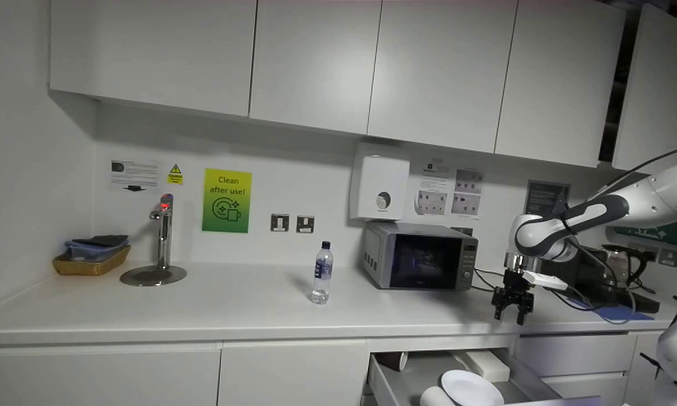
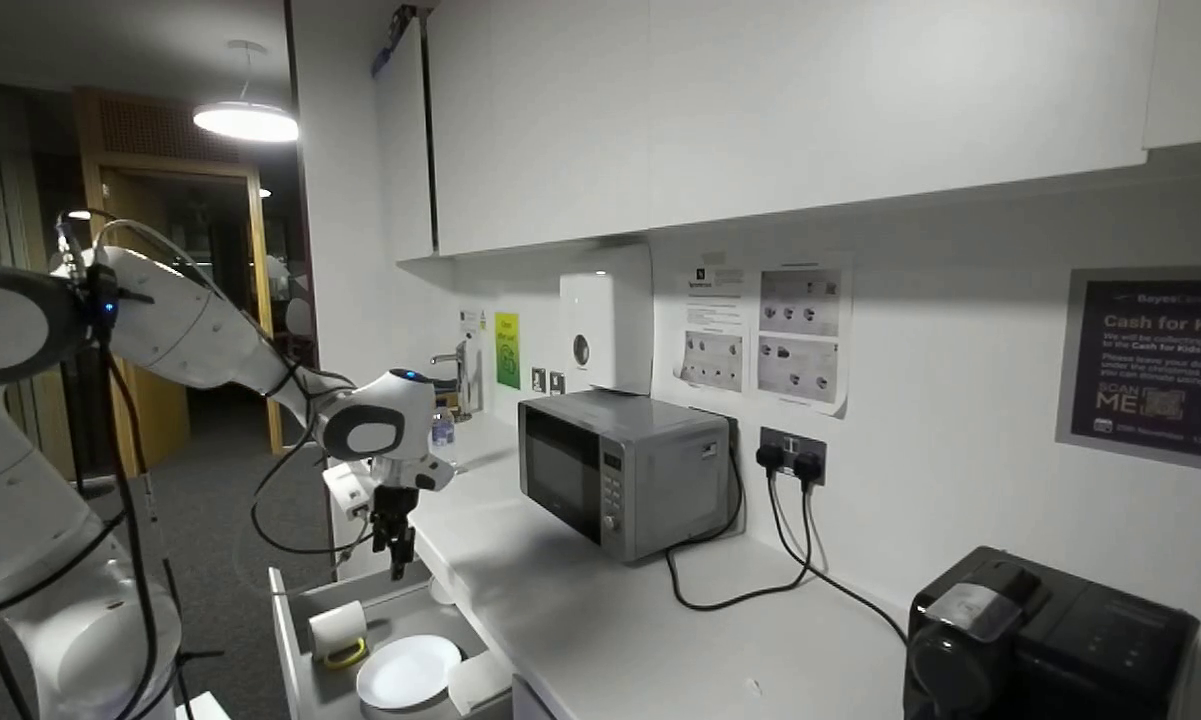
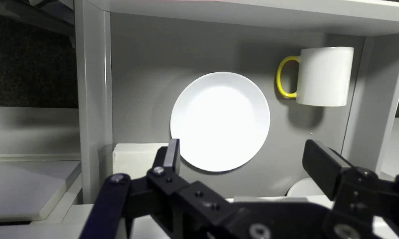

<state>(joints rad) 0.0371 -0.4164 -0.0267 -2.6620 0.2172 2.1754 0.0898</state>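
White plate [image 3: 219, 119] lies face up on the bottom of a pulled-out kitchen drawer [image 3: 94, 83] while a black robot gripper [image 1: 510, 317], its two fingers spread well apart, hangs fingertips down above the drawer, near the edge of the counter [image 1: 231, 304]. Sharing the drawer are a white mug [image 3: 324, 78] on its side, its yellow handle turned toward the plate; a white block-like item [image 1: 486, 365] in a corner near the plate; and, at the back, a dark vessel [image 1: 390, 361] with a pale rim, partly covered by the counter. Up top, a gray microwave [image 1: 428, 262] stands near the gripper, and a capped, labeled clear bottle [image 1: 322, 273] stands upright, apart from it. Farther along, a chrome tap [image 1: 164, 239] rises near a green and yellow sign [image 1: 227, 200] reading "Clean after use!" In an exterior view, a black coffee machine [image 2: 1070, 630] sits in the foreground.
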